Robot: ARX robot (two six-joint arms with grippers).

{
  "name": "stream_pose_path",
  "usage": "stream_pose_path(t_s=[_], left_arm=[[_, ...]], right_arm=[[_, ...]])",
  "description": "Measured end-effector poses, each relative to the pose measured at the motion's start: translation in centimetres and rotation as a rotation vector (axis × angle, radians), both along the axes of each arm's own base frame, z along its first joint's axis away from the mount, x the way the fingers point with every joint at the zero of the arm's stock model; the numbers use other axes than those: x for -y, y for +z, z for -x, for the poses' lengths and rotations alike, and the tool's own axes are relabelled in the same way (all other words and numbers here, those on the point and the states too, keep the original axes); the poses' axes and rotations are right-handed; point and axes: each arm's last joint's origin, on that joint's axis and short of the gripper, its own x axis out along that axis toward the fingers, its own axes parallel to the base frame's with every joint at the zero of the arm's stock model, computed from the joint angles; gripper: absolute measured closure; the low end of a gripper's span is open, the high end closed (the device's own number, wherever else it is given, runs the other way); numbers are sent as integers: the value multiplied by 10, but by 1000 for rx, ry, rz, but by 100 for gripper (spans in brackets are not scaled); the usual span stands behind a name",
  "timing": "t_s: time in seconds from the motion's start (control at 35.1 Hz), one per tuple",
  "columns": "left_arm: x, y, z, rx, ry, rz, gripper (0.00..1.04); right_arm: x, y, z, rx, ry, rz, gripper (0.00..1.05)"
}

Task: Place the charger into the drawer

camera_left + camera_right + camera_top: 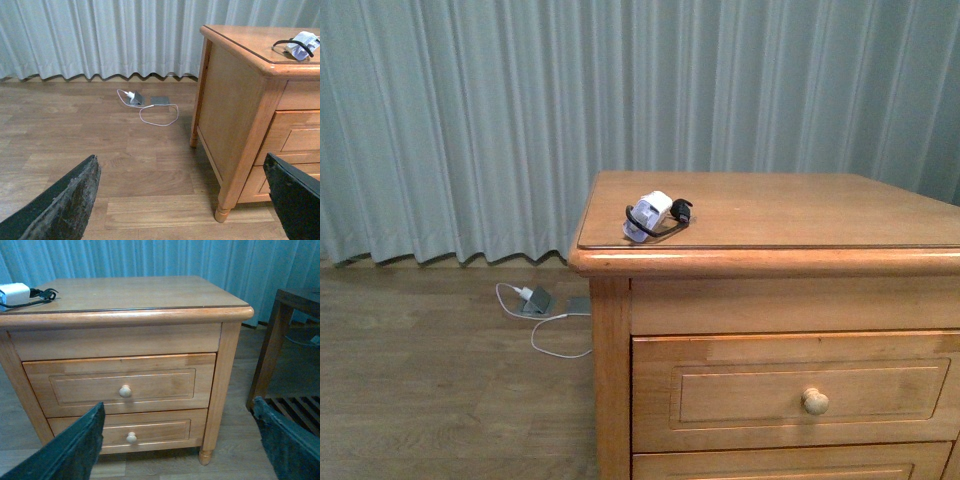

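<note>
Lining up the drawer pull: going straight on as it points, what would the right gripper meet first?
Most likely the right gripper meets the drawer front, beside its knob, not on it; nothing stands between, though depth is unclear.
</note>
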Motion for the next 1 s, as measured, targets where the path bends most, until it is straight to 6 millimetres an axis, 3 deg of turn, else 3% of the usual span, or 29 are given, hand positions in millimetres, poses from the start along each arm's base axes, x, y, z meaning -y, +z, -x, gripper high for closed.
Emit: stream_pose_path(t_s=[0.28,0.31,0.4,0.54,0.63,0.74,1.0], left_arm=[[0,0,0,0,0,0,6],[0,0,0,0,0,0,6],[0,0,0,0,0,0,6],[0,0,0,0,0,0,6],[0,0,0,0,0,0,6],[0,0,0,0,0,0,6],[0,0,0,0,0,0,6]], right_arm=[[0,0,0,0,0,0,9],[-2,-3,-6,-217,164,17,9],[-4,-2,-17,-279,181,10,9],[-9,1,-49,-337,184,11,9],[-16,-7,-79,-395,193,15,9],[-25,-16,-104,-443,199,23,9],[-65,-41,-176,-477,218,51,9]])
